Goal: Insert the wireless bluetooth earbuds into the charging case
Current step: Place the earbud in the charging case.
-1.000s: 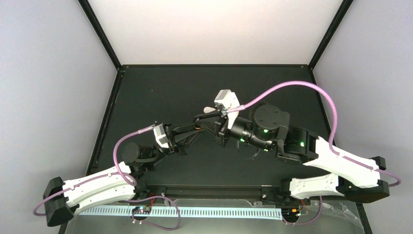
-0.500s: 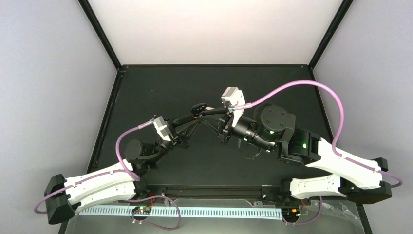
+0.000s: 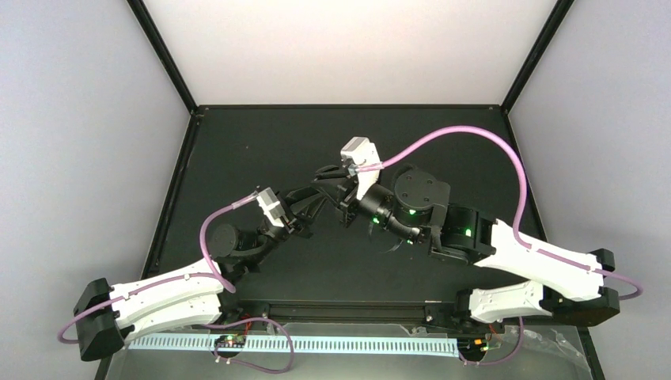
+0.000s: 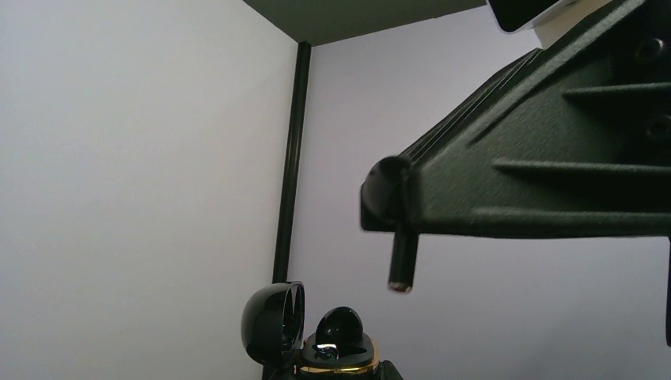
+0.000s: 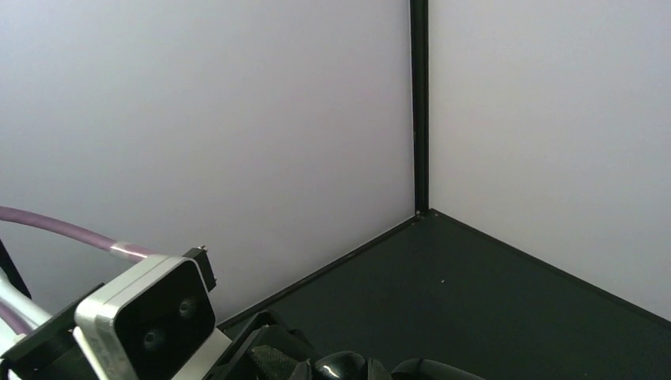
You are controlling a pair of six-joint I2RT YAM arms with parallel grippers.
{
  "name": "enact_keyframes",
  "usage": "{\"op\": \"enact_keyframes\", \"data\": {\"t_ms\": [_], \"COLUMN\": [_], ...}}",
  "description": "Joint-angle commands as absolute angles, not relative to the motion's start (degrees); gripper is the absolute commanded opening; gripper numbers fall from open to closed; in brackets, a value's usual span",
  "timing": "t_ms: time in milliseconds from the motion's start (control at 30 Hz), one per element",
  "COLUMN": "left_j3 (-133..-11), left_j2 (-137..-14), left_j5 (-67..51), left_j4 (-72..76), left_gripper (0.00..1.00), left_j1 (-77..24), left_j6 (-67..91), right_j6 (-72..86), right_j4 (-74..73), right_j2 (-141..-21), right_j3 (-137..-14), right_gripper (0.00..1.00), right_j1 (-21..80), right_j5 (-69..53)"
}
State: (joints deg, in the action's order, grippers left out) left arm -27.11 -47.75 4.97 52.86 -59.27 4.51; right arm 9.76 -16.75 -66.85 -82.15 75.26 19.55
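Although no white shell is shown in any view, the charging case [image 4: 273, 323] is judged to be the glossy, dark-lined form at the bottom centre of the left wrist view. Its lid stands open to the left of a gold-rimmed seat in which a rounded dark knob [image 4: 340, 326] is lodged; whether that knob is one of the earbuds cannot be told. The case is placed nearest the left gripper [image 3: 307, 207], while a finger [image 4: 538, 182] of the right gripper [image 3: 332, 179] is seen above and to its right, clear of it. Whether either pair of jaws is apart or closed cannot be told. In the top view both grippers are brought together at mid-frame above the table [image 3: 237, 142], and the left wrist camera [image 5: 146, 324] is seen close beside the right gripper, so little room is judged to be left.
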Motion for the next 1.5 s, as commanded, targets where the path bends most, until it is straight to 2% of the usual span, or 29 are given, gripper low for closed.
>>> {"op": "enact_keyframes", "data": {"t_ms": [0,1467], "left_j3": [-29.5,-28.4], "left_j2": [-47.4,-46.1], "left_j5": [5.0,4.0], "left_j4": [55.1,55.5], "left_gripper": [0.02,0.02], "left_j1": [-59.3,-60.0], "left_j6": [2.1,-0.9], "right_j6": [10.4,13.6], "right_j4": [-17.2,-22.5], "right_j2": [-67.4,-70.0], "right_j3": [-83.9,-85.5], "right_gripper": [0.11,0.11], "right_j1": [75.4,74.0], "right_j5": [21.9,22.4]}}
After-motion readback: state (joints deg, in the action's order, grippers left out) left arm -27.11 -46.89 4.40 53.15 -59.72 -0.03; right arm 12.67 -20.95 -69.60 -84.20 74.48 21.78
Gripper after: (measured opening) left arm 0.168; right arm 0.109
